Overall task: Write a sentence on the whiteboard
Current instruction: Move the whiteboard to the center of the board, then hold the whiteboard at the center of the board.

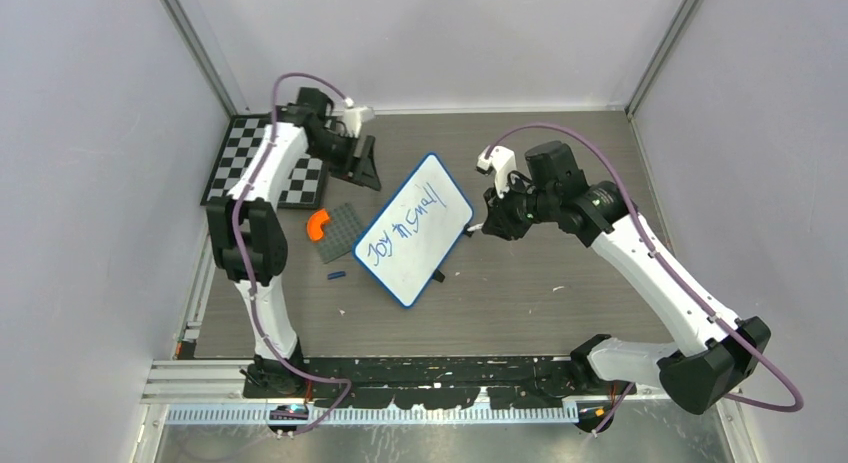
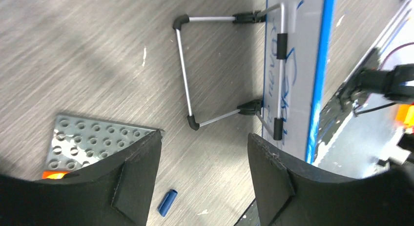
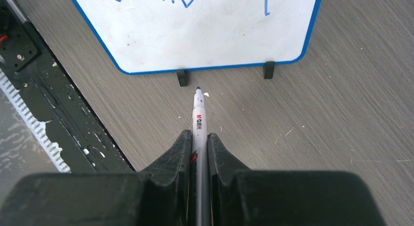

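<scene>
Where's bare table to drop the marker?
Bare: near strip between the whiteboard and the black base rail, and the far-right corner beyond the right gripper. Crowded: left of the whiteboard, with studded plate, orange piece, blue cap.

Bright even light, soft shadows, slight blur on whiteboard [image 2: 302, 89]

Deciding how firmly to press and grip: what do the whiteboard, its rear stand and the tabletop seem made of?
Whiteboard: smooth white coated face with faint smudges, blue frame probably plastic. Stand: thin silvery rods, seemingly metal, with black plastic-looking joints. Tabletop: matte grey with fine streaked grain, perhaps laminate or brushed sheet; cannot tell.
</scene>
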Controlling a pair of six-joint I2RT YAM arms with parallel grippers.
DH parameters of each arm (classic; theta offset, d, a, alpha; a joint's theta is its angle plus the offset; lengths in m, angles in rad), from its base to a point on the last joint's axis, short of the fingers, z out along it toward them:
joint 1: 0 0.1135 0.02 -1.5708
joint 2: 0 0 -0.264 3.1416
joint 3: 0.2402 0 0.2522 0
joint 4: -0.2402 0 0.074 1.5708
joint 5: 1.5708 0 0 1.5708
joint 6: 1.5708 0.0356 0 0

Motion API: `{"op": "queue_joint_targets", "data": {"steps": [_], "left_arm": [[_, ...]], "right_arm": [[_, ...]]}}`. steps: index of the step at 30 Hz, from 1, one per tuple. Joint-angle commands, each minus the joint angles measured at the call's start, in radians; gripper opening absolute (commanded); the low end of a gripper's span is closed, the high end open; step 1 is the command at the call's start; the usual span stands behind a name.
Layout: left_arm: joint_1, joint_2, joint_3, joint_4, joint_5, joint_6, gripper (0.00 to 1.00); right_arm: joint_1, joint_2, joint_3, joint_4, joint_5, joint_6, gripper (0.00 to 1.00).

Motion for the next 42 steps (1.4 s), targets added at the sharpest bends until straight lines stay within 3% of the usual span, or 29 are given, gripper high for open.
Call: {"op": "queue_joint_targets", "data": {"steps": [1, 5, 11, 15, 21, 30, 36, 42], "left_arm": [[0.076, -0.072, 0.074, -0.115, 0.210, 0.030, 0.67], [0.068, -0.114, 0.032, -0.041, 0.363, -0.067, 0.68], [-0.002, -0.104, 0.003, -0.075, 0.358, -0.044, 0.67], [-0.051, -0.064, 0.008, -0.084, 0.283, -0.042, 0.55], [-0.099, 0.006, 0.062, -0.118, 0.237, 0.003, 0.27], [-0.173, 0.120, 0.179, -0.200, 0.165, 0.131, 0.00], [-0.208, 0.233, 0.346, -0.324, 0.127, 0.177, 0.00], [-0.228, 0.224, 0.330, -0.317, 0.115, 0.177, 0.00]], "right_arm": [[0.009, -0.009, 0.000, 0.095, -0.036, 0.034, 0.00], [0.039, 0.011, -0.013, 0.149, -0.034, 0.035, 0.00], [0.076, 0.020, -0.086, 0.326, 0.041, 0.067, 0.00], [0.102, 0.037, -0.168, 0.473, 0.044, 0.078, 0.00], [0.136, 0.023, -0.295, 0.647, 0.025, 0.028, 0.00], [0.175, 0.024, -0.393, 0.751, 0.007, -0.010, 0.00], [0.244, 0.032, -0.405, 0.750, 0.076, -0.059, 0.00], [0.349, 0.049, -0.402, 0.740, 0.131, -0.114, 0.00]]}}
